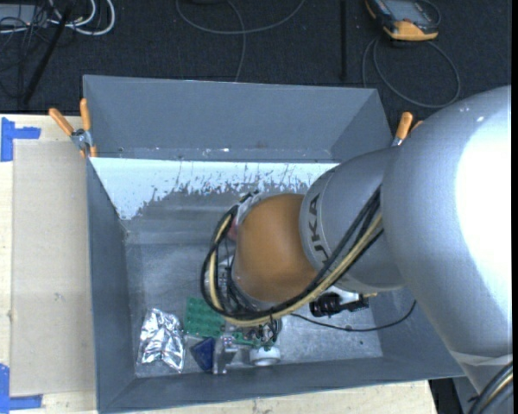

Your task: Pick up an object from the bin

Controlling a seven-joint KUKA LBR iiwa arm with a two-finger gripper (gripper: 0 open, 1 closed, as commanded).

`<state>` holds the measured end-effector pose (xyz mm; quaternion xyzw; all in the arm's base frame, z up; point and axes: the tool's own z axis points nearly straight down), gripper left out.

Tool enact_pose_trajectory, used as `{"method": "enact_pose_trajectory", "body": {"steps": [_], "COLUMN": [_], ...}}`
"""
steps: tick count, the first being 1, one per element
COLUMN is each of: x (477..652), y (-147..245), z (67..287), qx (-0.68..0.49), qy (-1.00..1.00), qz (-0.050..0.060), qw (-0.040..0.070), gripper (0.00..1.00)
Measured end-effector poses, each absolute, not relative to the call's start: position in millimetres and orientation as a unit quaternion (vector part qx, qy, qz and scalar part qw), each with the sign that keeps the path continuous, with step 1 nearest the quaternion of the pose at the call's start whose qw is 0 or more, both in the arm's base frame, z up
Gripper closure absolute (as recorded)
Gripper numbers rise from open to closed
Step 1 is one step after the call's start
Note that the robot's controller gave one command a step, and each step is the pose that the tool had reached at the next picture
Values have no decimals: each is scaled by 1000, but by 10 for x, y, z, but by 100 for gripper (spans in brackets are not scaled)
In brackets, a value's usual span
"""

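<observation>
Closest up, my big silver arm link [453, 222] swings in from 3 o'clock, and below it the orange wrist cover [272, 248] sits over the middle of the grey bin [242, 119], black cables [345, 304] looping round it. And my gripper [240, 345] is down low at the bin's 6 o'clock, right by the near wall. Whether it is open or closed I cannot tell, the wrist hides it, and I see nothing held.

Crowding it is a little cluster. A green piece [203, 317] lies at its 10 o'clock, a blue piece [204, 352] just beside at 9, and a white round piece [265, 354] at 3. Further out at 9 lies a crumpled foil wad [161, 341].

My read is that the small pieces are light and stiff, so they are best pinched across their narrow sides. The foil would crush and slip, so a bite on a raised fold would suit it.
</observation>
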<state>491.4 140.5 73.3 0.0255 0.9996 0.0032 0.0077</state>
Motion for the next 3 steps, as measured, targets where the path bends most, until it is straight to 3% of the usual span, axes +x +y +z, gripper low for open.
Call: {"method": "enact_pose_trajectory", "body": {"steps": [1, 2, 3], "x": [4930, 4973, 4988], "y": [1417, 1415, 1415], "z": [748, 776, 1341], "qx": [26, 27, 28], "qy": [1000, 1000, 1000], "qz": [2, 3, 1], "qw": [3, 10, 2], "gripper": [0, 100, 100]}}
